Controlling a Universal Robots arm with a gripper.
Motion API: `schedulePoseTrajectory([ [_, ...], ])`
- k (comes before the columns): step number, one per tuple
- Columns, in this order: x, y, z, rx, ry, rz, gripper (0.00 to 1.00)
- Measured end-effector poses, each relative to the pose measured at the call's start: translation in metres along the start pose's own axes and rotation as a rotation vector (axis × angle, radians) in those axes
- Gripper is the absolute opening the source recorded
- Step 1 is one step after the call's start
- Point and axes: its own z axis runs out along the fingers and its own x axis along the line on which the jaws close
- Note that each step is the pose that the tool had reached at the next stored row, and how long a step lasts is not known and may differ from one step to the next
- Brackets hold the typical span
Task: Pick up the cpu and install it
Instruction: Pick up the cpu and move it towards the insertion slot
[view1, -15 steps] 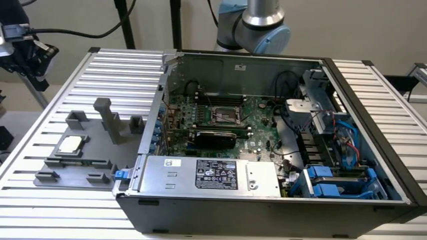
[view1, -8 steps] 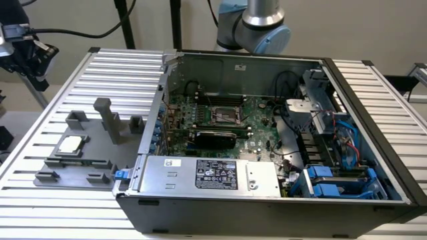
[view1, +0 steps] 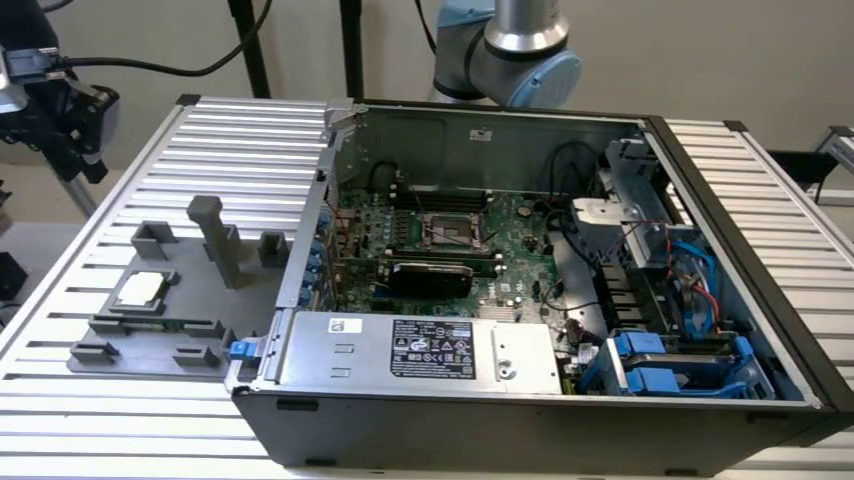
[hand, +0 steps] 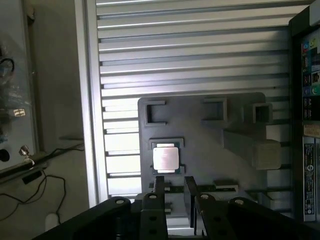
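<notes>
The cpu (view1: 140, 290) is a small square chip with a silvery top, lying flat in a recess of the grey fixture plate (view1: 187, 300) at the exterior view's left, beside the computer case. In the wrist view the cpu (hand: 165, 159) lies well beyond my gripper (hand: 174, 186). The two dark fingers (hand: 159, 189) stand a little apart with nothing between them. The black-framed motherboard socket (view1: 451, 228) sits inside the open case.
The fixture plate carries a tall grey post (view1: 207, 235) and several low blocks (view1: 154, 238) around the chip. The case (view1: 534, 300) holds a power supply (view1: 427, 348), cables and blue drive brackets (view1: 667, 365). Ribbed aluminium table (view1: 254, 130) surrounds everything.
</notes>
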Motion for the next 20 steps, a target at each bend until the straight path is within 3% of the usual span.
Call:
schedulePoseTrajectory([
  [5,0.000,0.0000,0.0000,0.0000,0.0000,0.000,0.54],
  [8,0.000,0.0000,0.0002,0.0001,0.0001,0.000,0.60],
  [10,0.000,-0.0002,0.0035,-0.0001,-0.0001,0.000,0.72],
  [20,0.003,-0.0008,0.0218,-0.0001,-0.0001,0.000,0.72],
])
